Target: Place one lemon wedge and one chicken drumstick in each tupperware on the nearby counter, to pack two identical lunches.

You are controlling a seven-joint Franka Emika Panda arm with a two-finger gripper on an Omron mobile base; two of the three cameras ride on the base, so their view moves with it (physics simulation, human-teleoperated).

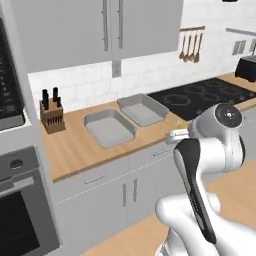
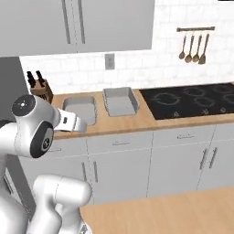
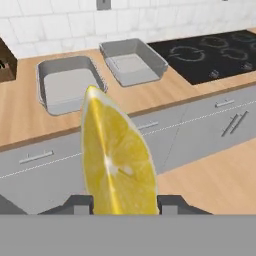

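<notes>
Plainly, the gripper (image 3: 120, 204) pinches a lemon wedge (image 3: 117, 160) by its lower end, well short of the two trays (image 3: 67, 85) on the bench (image 3: 165, 92), so a slip in transit could drop it onto the floor.

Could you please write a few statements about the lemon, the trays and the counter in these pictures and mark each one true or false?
1. The claw holds a lemon wedge. True.
2. Both trays, left and right, already hold a drumstick. False: both are empty.
3. The two trays sit side by side on the counter, between the knife block and the cooktop. True.
4. The lemon wedge lies inside the left tray. False: it is in the claw, out in front of the counter.
5. A pot stands on the cooktop. False: its rings are bare.
</notes>
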